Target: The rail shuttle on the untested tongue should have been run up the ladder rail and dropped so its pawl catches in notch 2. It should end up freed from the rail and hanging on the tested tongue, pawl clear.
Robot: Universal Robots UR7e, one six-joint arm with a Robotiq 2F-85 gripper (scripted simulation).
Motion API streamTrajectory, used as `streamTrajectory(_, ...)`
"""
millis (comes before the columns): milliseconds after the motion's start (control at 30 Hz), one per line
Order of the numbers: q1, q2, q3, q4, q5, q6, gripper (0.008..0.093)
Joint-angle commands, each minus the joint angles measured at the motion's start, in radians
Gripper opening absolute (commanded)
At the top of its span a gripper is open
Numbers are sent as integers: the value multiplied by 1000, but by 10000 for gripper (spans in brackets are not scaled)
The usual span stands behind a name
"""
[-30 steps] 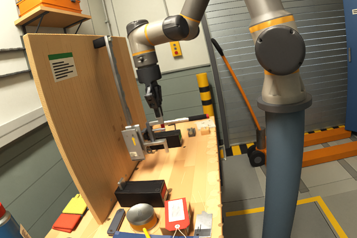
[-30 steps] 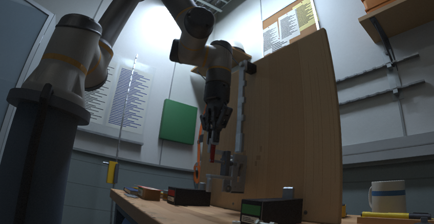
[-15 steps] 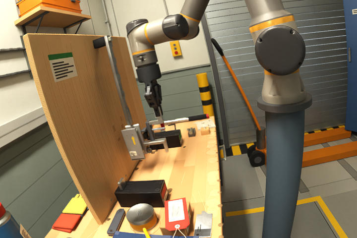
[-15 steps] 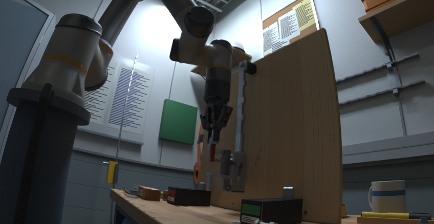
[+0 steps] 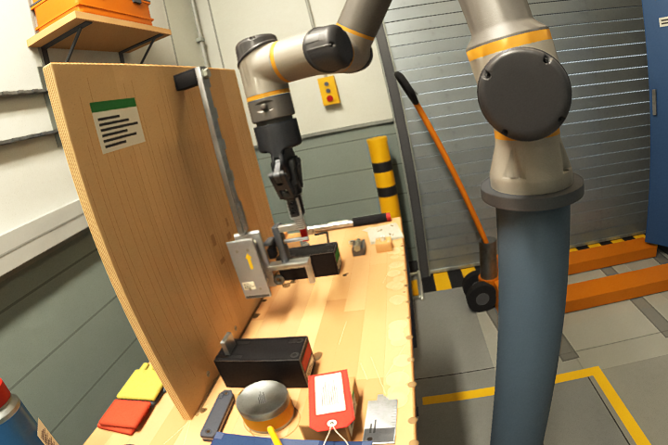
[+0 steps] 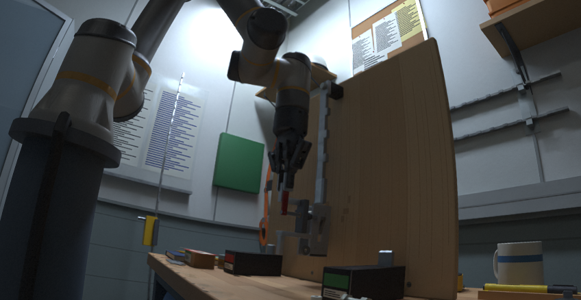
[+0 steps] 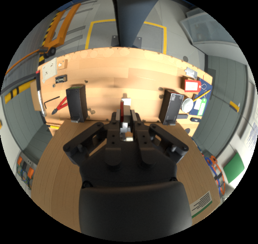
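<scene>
The grey rail shuttle sits on the lower end of the notched ladder rail, which runs up the upright wooden board. From the shuttle a handle with a red tip sticks out toward the bench, and my gripper hangs straight above it, closed on that handle. The wrist camera shows the red and white piece between the fingers. A black block with a green label stands behind the shuttle. A black block with a red label stands nearer, with a small grey tongue rising at its board end.
Behind the bench are a roller door and a striped yellow bollard. A torque wrench lies at the far end. A red tag, a round tin and a steel ruler piece crowd the near end.
</scene>
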Motion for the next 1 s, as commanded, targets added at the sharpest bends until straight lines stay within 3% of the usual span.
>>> streamTrajectory(0, 0, -2, -2, -2, 0, 0, 80)
streamTrajectory(967, 0, -16, -7, 17, 0, 0, 80)
